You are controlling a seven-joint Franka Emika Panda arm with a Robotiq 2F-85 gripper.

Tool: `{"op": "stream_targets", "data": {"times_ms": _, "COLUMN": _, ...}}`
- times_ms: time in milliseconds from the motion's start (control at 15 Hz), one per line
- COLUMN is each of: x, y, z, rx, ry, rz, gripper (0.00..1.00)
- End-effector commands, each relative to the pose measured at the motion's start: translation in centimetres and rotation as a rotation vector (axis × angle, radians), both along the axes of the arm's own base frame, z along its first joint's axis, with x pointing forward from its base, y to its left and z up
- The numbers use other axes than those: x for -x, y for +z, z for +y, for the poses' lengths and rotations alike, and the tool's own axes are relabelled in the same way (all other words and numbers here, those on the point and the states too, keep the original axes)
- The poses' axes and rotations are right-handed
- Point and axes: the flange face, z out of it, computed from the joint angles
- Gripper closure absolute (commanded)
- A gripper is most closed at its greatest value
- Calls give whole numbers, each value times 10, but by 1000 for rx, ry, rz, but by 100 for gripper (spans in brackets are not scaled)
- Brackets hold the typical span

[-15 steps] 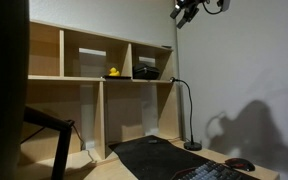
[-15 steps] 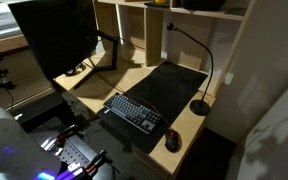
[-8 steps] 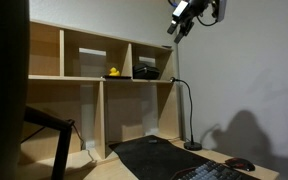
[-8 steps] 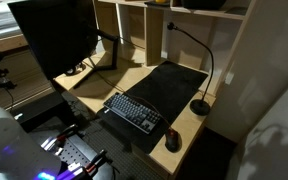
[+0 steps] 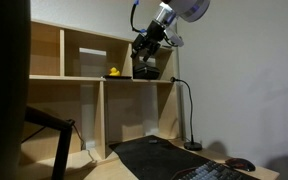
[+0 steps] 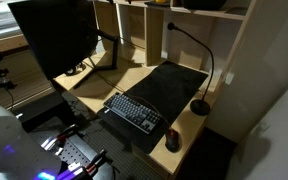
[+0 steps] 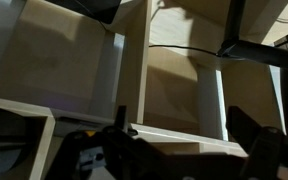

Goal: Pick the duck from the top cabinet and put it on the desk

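The duck (image 5: 113, 72) is a tiny yellow toy standing on the shelf board in the middle cubby of the top cabinet (image 5: 84, 77), a light plywood unit with open cubbies. My gripper (image 5: 145, 50) hangs in front of the cubby to the duck's right, above a dark boxy object (image 5: 146, 72), up and to the right of the duck and apart from it. In the wrist view my gripper (image 7: 184, 150) is open and empty, its dark fingers framing a plywood shelf edge; a bit of the duck shows behind the left finger. The desk (image 6: 124, 80) lies below.
On the desk lie a black mat (image 6: 169, 85), a dark keyboard (image 6: 134, 110) and a mouse (image 6: 173, 141). A black gooseneck lamp (image 5: 187, 110) stands near the cabinet's right side. A large dark monitor (image 6: 54, 40) stands at the desk's left.
My arm has swung down and to the left from the upper right of the exterior view. The gripper now hangs in front of the top cabinet. The duck has not moved.
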Motion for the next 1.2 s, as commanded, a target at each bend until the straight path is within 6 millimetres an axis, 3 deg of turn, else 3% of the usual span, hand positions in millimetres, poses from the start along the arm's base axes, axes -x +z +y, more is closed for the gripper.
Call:
{"op": "stream_targets", "data": {"times_ms": 0, "x": 1, "y": 2, "z": 0, "rx": 0, "ry": -1, "rz": -1, "gripper": 0}}
{"op": "stream_targets", "data": {"times_ms": 67, "x": 3, "y": 5, "z": -2, "rx": -2, "ry": -3, "rz": -7, "gripper": 0}}
{"op": "stream_targets", "data": {"times_ms": 133, "x": -8, "y": -1, "z": -3, "rx": 2, "ry": -35, "rz": -26, "gripper": 0}}
{"op": "stream_targets", "data": {"times_ms": 333, "x": -59, "y": -8, "z": -5, "rx": -103, "ry": -126, "rz": -130, "gripper": 0}}
{"op": "stream_targets", "data": {"times_ms": 667, "x": -130, "y": 7, "z": -1, "rx": -227, "ry": -193, "rz": -192, "gripper": 0}}
{"op": "stream_targets", "data": {"times_ms": 733, "x": -101, "y": -3, "z": -2, "rx": -188, "ry": -182, "rz": -185, "gripper": 0}}
{"op": "stream_targets", "data": {"times_ms": 867, "x": -120, "y": 1, "z": 2, "rx": -206, "ry": -191, "rz": -200, "gripper": 0}}
{"op": "stream_targets", "data": {"times_ms": 1000, "x": -127, "y": 2, "z": 3, "rx": -210, "ry": -194, "rz": -206, "gripper": 0}}
{"op": "stream_targets", "data": {"times_ms": 1133, "x": -148, "y": -12, "z": 1, "rx": -202, "ry": -211, "rz": -197, "gripper": 0}}
